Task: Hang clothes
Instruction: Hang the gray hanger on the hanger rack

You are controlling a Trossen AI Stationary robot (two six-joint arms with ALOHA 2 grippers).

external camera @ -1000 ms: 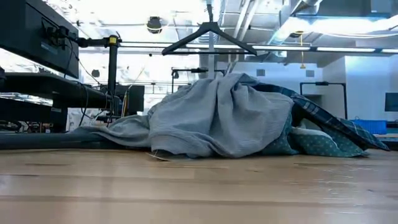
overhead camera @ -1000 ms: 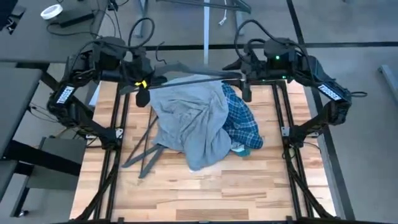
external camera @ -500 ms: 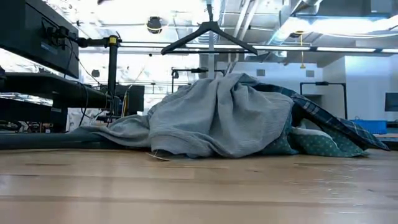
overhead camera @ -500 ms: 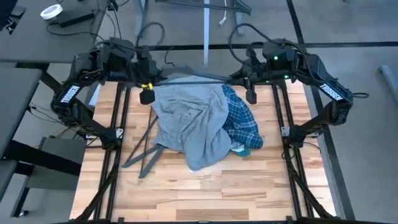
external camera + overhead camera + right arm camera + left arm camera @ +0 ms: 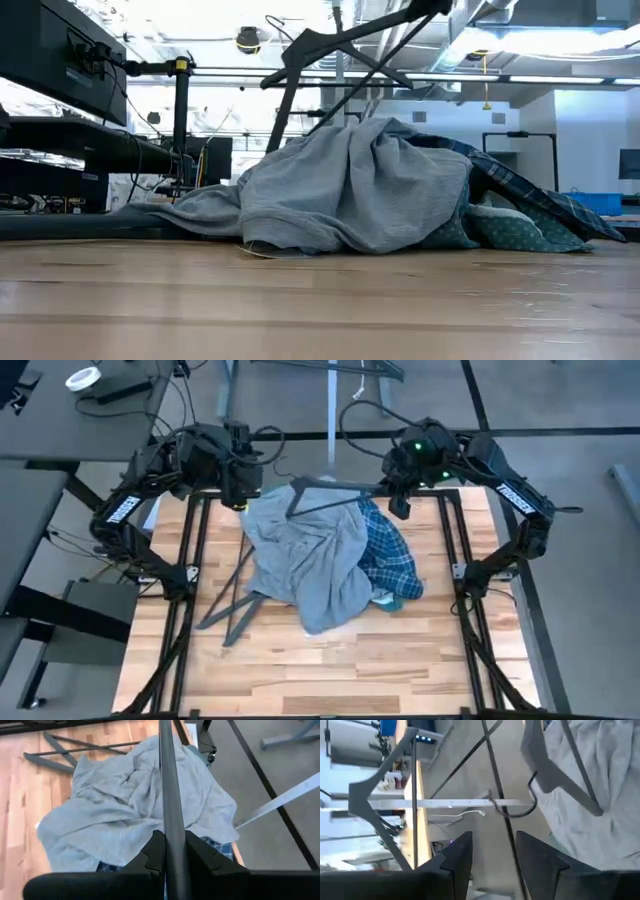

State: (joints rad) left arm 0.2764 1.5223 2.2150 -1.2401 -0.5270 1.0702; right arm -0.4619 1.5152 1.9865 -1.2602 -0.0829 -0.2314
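My right pincer (image 5: 170, 851) is clamped on the hanger (image 5: 325, 493) above the tabletop's (image 5: 330, 670) far edge, my left pincer (image 5: 492, 851) spread apart beside it, the grey tee (image 5: 305, 560) heaped mid-tabletop, so I should hold it level and feed the collar on slowly.

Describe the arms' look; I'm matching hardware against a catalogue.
Both arms are black and jointed, with white lettering along a link and looping black cables. The left claw carries a yellow mark nearby; the right claw sits below a green light.
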